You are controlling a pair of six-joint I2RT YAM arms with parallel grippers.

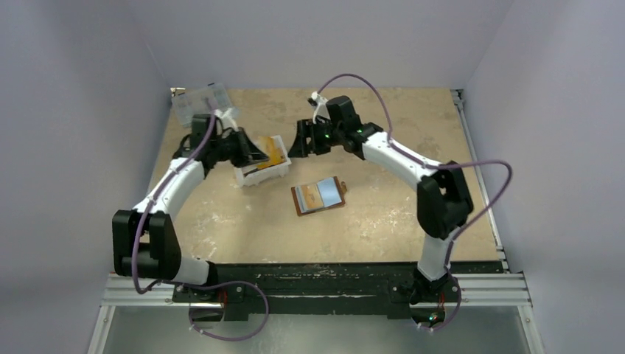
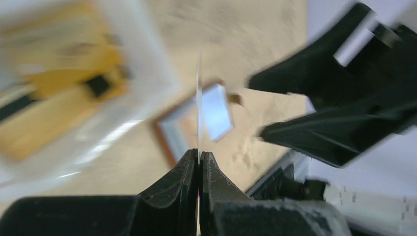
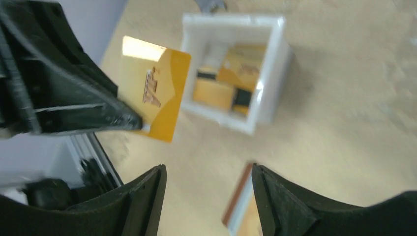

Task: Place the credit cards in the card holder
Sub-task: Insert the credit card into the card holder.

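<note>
An orange-yellow card [image 3: 155, 101] is pinched by one corner in the left gripper [image 2: 199, 155], whose fingers are clenched tight on it. The card is held in the air, and from the left wrist it appears only as a thin edge. It hangs above the right end of the white tray [image 3: 275, 59], which holds more orange-yellow cards [image 3: 231, 78]. The card holder [image 1: 298, 200] lies open on the table [image 1: 383, 221], near and to the right of the tray and apart from it. A light blue card [image 2: 216, 110] lies on its inner face.

The right gripper [image 3: 207, 172] is released: its fingers are spread wide with nothing between them. It points left at the held card, just beside it.

The left arm folds at an elbow near the table's near left edge, and its forearm reaches far and right to the tray. The right arm bends at an elbow on the right, and its forearm stretches left and far. A clear box [image 1: 200, 103] sits in the far left corner.
</note>
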